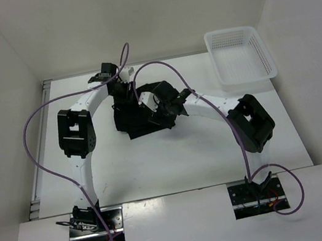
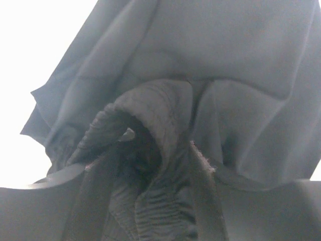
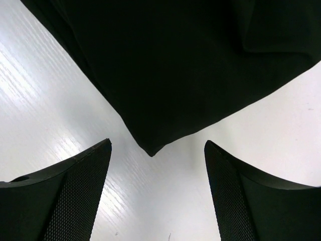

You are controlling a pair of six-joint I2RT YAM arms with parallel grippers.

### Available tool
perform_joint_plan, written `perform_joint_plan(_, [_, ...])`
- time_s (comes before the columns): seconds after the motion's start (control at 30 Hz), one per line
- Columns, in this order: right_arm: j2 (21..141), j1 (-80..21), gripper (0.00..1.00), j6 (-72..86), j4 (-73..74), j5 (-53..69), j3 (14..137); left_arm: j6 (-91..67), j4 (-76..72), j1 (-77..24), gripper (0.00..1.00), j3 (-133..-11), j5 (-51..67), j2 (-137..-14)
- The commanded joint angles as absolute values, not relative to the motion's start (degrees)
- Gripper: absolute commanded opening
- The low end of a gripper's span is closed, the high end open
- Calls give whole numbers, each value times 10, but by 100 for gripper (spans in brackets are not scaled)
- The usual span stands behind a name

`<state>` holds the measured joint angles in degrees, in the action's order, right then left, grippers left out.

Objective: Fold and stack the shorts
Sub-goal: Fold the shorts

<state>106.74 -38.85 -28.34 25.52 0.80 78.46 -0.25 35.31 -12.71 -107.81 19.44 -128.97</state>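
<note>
The black shorts (image 1: 135, 124) lie bunched on the white table between the two arms. In the left wrist view the shorts (image 2: 210, 65) hang in folds, and the ribbed waistband (image 2: 160, 115) lies between my left fingers. My left gripper (image 1: 120, 95) (image 2: 150, 201) is closing on the waistband at the far side of the shorts. My right gripper (image 1: 169, 104) (image 3: 158, 145) is open and empty just above the table. A pointed corner of the shorts (image 3: 165, 75) lies just ahead of its jaws, not between the pads (image 3: 75, 196).
A white plastic mesh basket (image 1: 265, 55) stands at the far right of the table. Purple cables (image 1: 35, 149) loop from both arms. White walls close in the table on the left, back and right.
</note>
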Motion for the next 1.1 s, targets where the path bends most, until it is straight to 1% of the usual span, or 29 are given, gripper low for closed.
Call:
perform_joint_plan(0.0, [1047,-387,80,-277,191,16,773,0,321,-131,61,-1105,177,-1300])
perform_joint_plan(0.07, [1053,-387,80,-277,185,16,757,0,321,-131,49,-1105,195,-1306])
perform_joint_plan(0.1, [1053,-387,80,-277,177,16,757,0,321,-131,32,-1110,206,-1312])
perform_joint_plan(0.13, [1067,-387,80,-270,168,11,757,0,321,-131,23,-1110,212,-1312])
perform_joint_plan(0.2, [1075,-387,80,-270,162,4,757,0,326,-126,10,-1116,230,-1306])
perform_joint_plan(0.23, [1081,-387,76,-270,162,4,757,0,326,-105,3,-1116,242,-1300])
perform_joint_plan(0.3, [1088,-387,69,-270,155,-2,751,0,331,-82,0,-1116,264,-1278])
perform_joint_plan(0.33, [1088,-387,57,-270,149,-2,751,0,331,-71,0,-1116,281,-1272])
perform_joint_plan(0.4, [1104,-387,45,-270,149,-2,745,0,331,-41,3,-1116,299,-1261])
perform_joint_plan(0.43, [1104,-387,35,-270,143,-2,745,0,331,-34,6,-1110,305,-1261])
perform_joint_plan(0.47, [1111,-387,31,-270,143,-2,745,0,337,-29,9,-1100,311,-1261])
perform_joint_plan(0.5, [1118,-387,29,-270,143,-2,745,0,337,-22,15,-1095,311,-1266])
perform_joint_plan(0.6, [1123,-387,23,-290,143,-7,740,0,337,-7,21,-1067,342,-1272])
perform_joint_plan(0.63, [1123,-387,23,-290,143,-7,740,0,330,-2,24,-1059,363,-1272])
perform_joint_plan(0.7, [1129,-387,23,-290,143,-7,740,0,330,6,29,-1048,363,-1272])
perform_joint_plan(0.77, [1129,-387,23,-290,143,-2,740,0,330,6,43,-1042,358,-1272])
perform_joint_plan(0.83, [1129,-387,24,-290,143,-2,740,0,330,11,48,-1036,358,-1272])
perform_joint_plan(0.87, [1129,-387,24,-290,143,-2,746,0,330,11,55,-1030,352,-1272])
perform_joint_plan(0.93, [1129,-387,24,-290,143,-2,754,0,330,11,60,-1030,344,-1267])
perform_joint_plan(1.07, [1111,-387,26,-295,149,-7,768,0,335,24,67,-1041,344,-1254])
